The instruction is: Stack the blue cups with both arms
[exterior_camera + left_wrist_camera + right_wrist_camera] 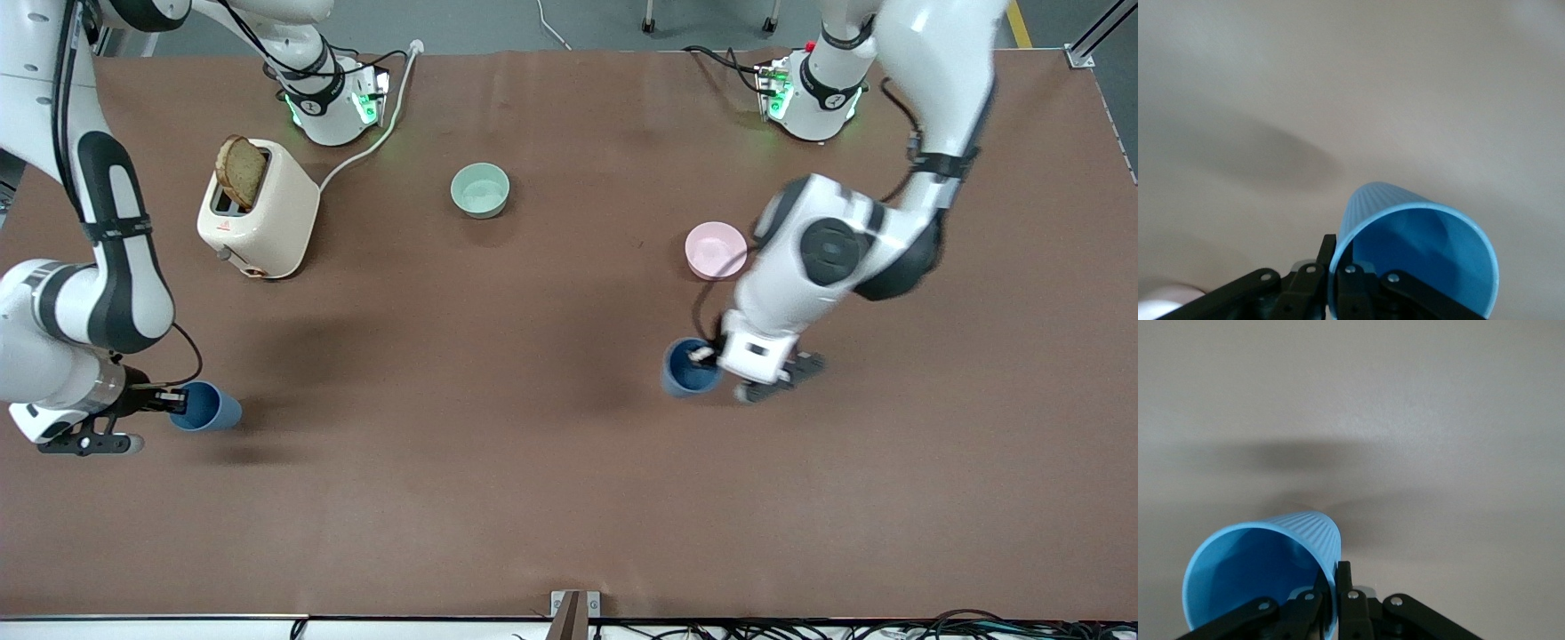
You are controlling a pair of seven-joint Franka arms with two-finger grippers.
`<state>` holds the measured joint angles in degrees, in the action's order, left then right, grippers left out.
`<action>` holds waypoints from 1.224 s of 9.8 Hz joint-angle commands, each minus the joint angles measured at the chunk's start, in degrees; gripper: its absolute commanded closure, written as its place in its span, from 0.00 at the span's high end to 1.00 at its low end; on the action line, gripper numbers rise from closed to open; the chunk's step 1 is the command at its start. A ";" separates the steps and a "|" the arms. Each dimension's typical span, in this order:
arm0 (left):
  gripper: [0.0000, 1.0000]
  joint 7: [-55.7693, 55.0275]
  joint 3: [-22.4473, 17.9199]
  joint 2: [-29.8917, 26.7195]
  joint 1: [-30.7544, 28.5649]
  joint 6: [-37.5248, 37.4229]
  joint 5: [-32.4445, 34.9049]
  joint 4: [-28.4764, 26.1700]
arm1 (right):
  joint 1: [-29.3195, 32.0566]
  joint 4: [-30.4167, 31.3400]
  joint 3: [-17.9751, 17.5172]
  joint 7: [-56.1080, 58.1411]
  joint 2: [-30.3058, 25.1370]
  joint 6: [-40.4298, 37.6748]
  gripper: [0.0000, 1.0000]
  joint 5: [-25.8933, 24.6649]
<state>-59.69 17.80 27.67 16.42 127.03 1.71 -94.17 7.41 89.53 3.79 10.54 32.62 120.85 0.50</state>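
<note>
Two blue cups show. My left gripper (708, 356) is shut on the rim of one blue cup (689, 368), which is held up off the table just nearer the front camera than the pink bowl. In the left wrist view the gripper (1336, 252) pinches the wall of the cup (1425, 257), one finger inside and one outside. My right gripper (176, 402) is shut on the rim of the other blue cup (209, 407) at the right arm's end of the table. In the right wrist view the gripper (1337, 579) pinches the wall of that cup (1251, 570) the same way.
A cream toaster (260, 213) with a bread slice (241, 170) in its slot stands near the right arm's base, with its white cable (378, 133). A pale green bowl (480, 190) sits mid-table. A pink bowl (714, 250) sits beside the left arm's elbow.
</note>
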 commanded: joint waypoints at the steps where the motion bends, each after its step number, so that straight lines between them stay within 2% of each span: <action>1: 0.00 -10.75 -0.93 8.07 7.54 -0.55 1.62 6.17 | 0.06 -4.95 -0.88 -0.34 -1.95 -7.87 0.01 5.70; 2: 0.00 -16.02 -0.84 9.75 10.27 -0.55 4.76 6.89 | -0.29 -7.24 -0.88 -0.61 -2.04 -10.86 0.01 8.09; 3: 0.00 -21.38 -0.84 11.77 12.38 -0.55 6.53 7.85 | -1.69 -9.61 -0.88 -1.31 -2.21 -13.24 0.01 8.12; 5: 0.01 -24.24 -0.93 15.11 14.60 -0.55 6.90 9.35 | -4.94 -12.18 -0.97 -9.98 -2.48 -15.64 0.01 8.20; 6: 0.11 -24.24 -0.84 16.17 14.60 -0.55 6.90 9.96 | -7.04 -12.27 -0.89 -13.67 -3.70 -15.64 0.01 8.20; 7: 0.34 -24.16 -0.84 16.44 14.51 -0.55 6.90 10.06 | -9.85 -12.10 -0.88 -17.89 -4.49 -15.73 0.01 8.20; 8: 0.98 -23.81 -0.93 16.10 14.43 -0.64 7.25 10.15 | -13.18 -12.09 -0.80 -23.41 -5.54 -16.86 0.01 8.03; 9: 1.00 -23.54 -0.84 14.96 13.47 -2.90 7.60 10.76 | -16.61 -12.09 -0.80 -28.60 -5.99 -17.22 0.01 7.94; 11: 1.00 -23.71 -0.49 12.59 12.67 -13.51 6.73 16.27 | -24.24 -12.01 -0.80 -39.32 -6.61 -17.14 0.01 7.51; 12: 1.00 -23.54 -0.58 9.27 12.41 -18.26 5.16 16.91 | -28.20 -12.01 -0.71 -45.03 -6.61 -16.70 0.01 7.33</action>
<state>-83.26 17.19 39.83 28.99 114.22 7.68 -77.98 -16.51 76.60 2.28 -28.38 27.12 104.11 7.89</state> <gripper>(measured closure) 0.295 0.947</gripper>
